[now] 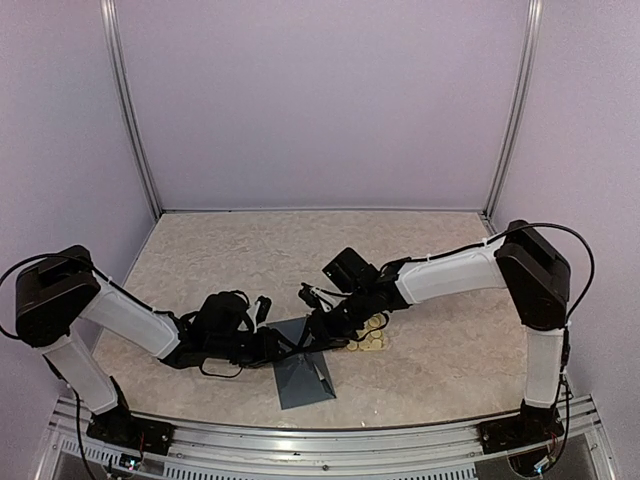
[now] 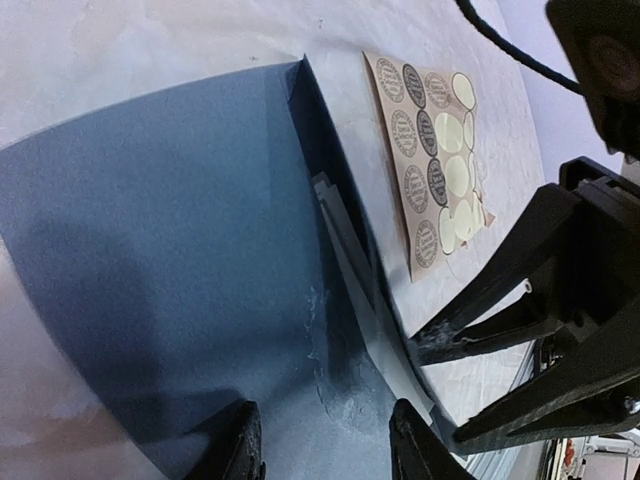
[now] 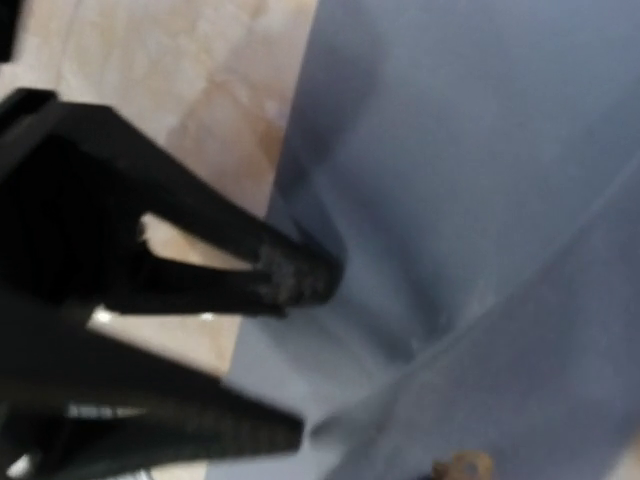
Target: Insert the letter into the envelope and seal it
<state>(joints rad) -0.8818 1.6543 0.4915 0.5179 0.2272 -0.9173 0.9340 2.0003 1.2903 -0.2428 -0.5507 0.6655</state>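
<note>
The envelope [image 1: 305,385] lay just left of the sticker sheet [image 1: 370,340]. The left pincer [image 2: 322,430], half apart, seemingly steadied it while the right pincer [image 3: 305,355] met its edge (clamped or not, unclear). The letter's edge showed in the opening.

Round stickers [image 2: 405,132] on a tan sheet [image 2: 374,72] seem to carry printed lettering, too blurred to read.

The left hand [image 2: 325,442] is cut off at the bottom edge.
</note>
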